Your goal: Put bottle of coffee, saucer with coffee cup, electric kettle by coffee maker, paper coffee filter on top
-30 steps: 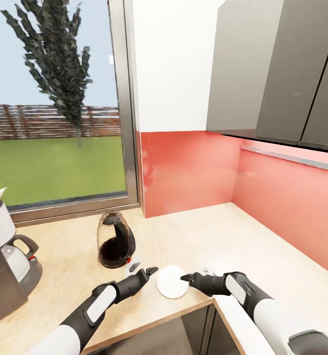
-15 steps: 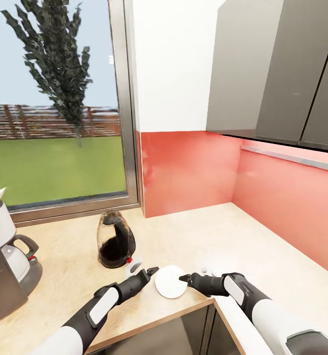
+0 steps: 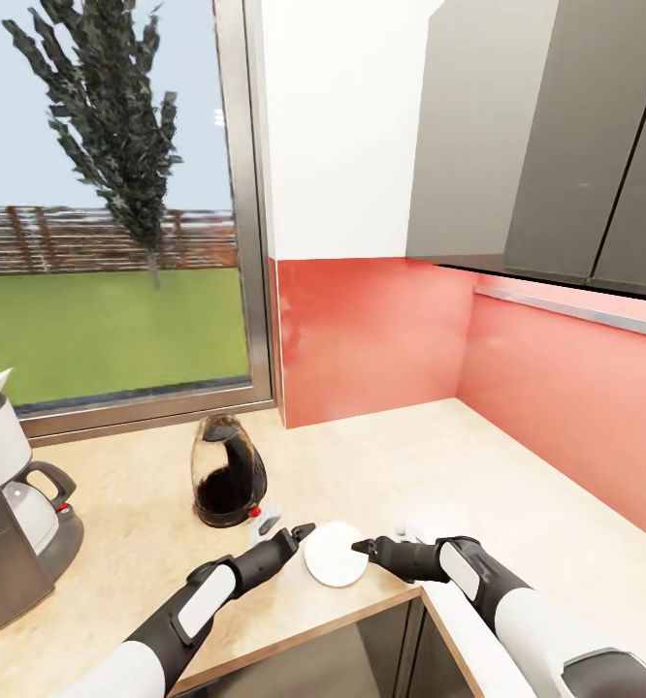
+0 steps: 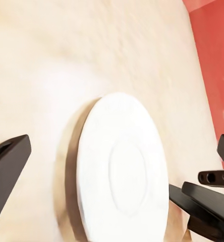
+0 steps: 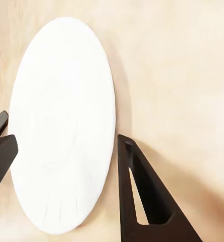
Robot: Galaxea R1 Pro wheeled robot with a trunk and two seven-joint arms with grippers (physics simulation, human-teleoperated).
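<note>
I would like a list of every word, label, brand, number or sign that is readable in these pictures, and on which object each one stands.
There is no readable text in any view.
The saucer is plain white, with no mark.
The electric kettle bears only a small red dot, not a letter or number.
The coffee maker and the wall cabinets show no label.

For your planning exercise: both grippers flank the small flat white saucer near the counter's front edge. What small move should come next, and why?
Probably bring the left gripper in and close it on the small flat white saucer: the right gripper already holds the rim, while the left gripper sits open at the opposite edge. The saucer lies flat on the light wood countertop.
</note>
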